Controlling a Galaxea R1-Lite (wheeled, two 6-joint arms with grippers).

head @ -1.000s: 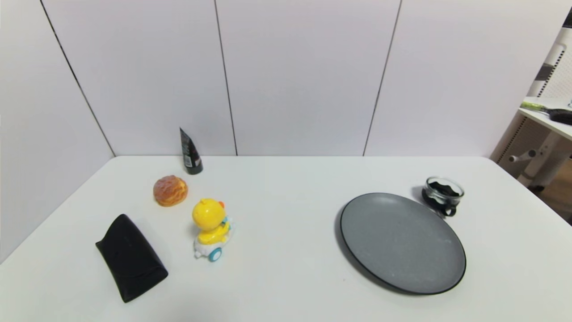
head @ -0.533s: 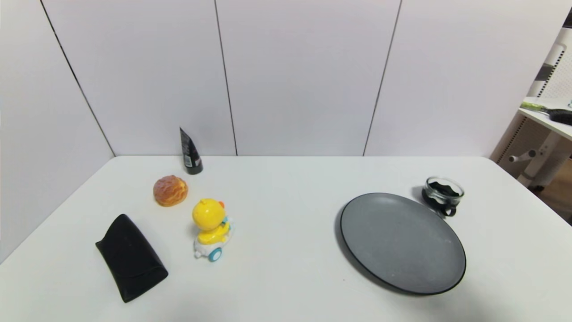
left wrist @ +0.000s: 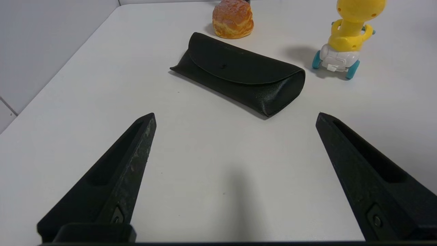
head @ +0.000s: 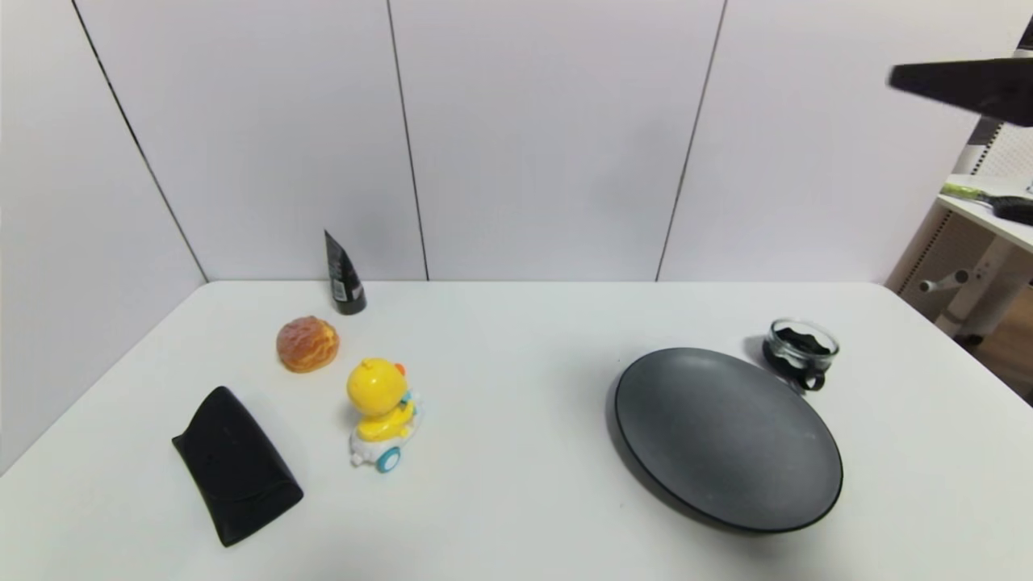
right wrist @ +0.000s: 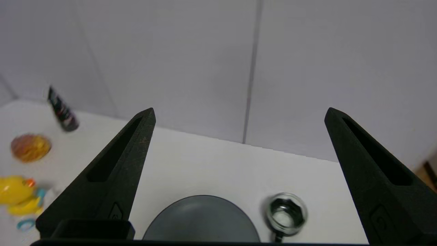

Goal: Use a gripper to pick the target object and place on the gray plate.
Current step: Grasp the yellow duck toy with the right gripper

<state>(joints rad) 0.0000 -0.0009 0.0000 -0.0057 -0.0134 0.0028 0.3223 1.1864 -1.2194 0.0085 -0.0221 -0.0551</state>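
The yellow duck on a white scooter with blue wheels [head: 379, 411] stands left of the table's middle, untouched. It also shows in the left wrist view [left wrist: 344, 37] and the right wrist view [right wrist: 17, 194]. The gray plate [head: 726, 436] lies empty on the right, now in shadow, and shows below the right gripper [right wrist: 201, 222]. My left gripper [left wrist: 235, 114] is open and empty, low over the table near the front left, short of the duck. My right gripper [right wrist: 239, 109] is open and empty, high above the plate; a black part of it [head: 960, 85] shows at the upper right.
A black glasses case [head: 236, 464] lies between the left gripper and the duck. An orange-brown bun [head: 307, 344] and a black tube [head: 343, 274] stand behind the duck. A small glass cup [head: 799, 351] stands just behind the plate.
A black part of my right arm has come into the head view at the upper right, and its shadow has darkened the plate. The objects have not moved.
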